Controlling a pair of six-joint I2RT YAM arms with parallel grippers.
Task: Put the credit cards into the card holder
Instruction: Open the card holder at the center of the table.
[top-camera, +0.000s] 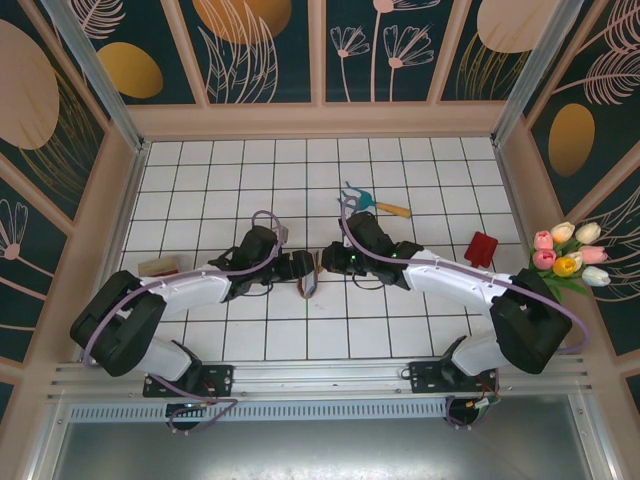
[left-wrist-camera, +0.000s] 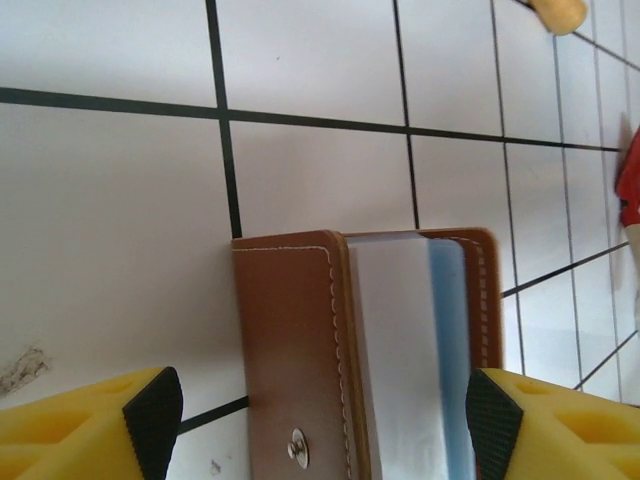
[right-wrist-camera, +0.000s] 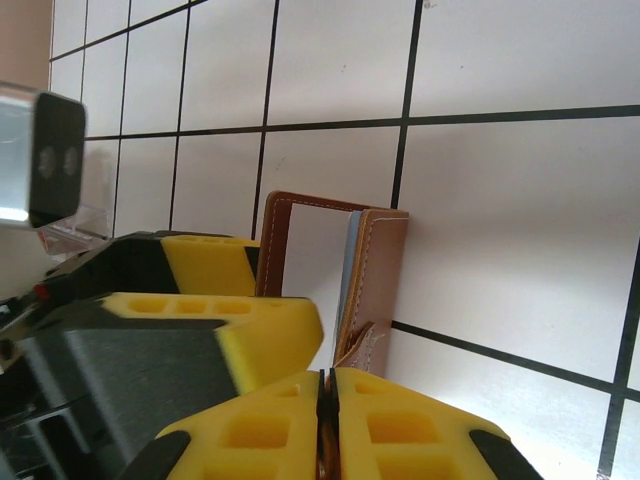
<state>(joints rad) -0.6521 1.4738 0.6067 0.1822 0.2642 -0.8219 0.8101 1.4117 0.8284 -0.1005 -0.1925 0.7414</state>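
— Fingers first: how do yours stand?

— My left fingers (top-camera: 300, 270) are spread wide, with one black pad (left-wrist-camera: 152, 410) on each side of the reddish-brown leather bifold card holder (left-wrist-camera: 290, 350). The pad on the stitched side stands apart from the leather. The other sits right at the far flap, and I cannot tell whether it touches. Those fingers hold nothing. My right fingers (right-wrist-camera: 325, 400) are pressed together with only a thin sliver of brown leather at their seam, pinching the card holder's near edge.

— And where is the card holder?

— It is on the white tiled counter (top-camera: 230, 180), near the middle. It stands on edge between my two arms, with its flaps a little apart.

— Count things for me.

— One card holder. One red thing lies on the counter, well apart on my right. Between the flaps is a pale flat card (left-wrist-camera: 395, 350) with a light blue strip (left-wrist-camera: 450, 360) just beside it, and I cannot tell whether that makes one card or two. One blue-headed garden fork with a wooden handle (top-camera: 372, 204) lies farther back. One bunch of pink, white and yellow tulips (top-camera: 568, 255) sits at the right wall. One small tan thing (top-camera: 158, 267) sits near the left wall, too small for me to tell what it is.
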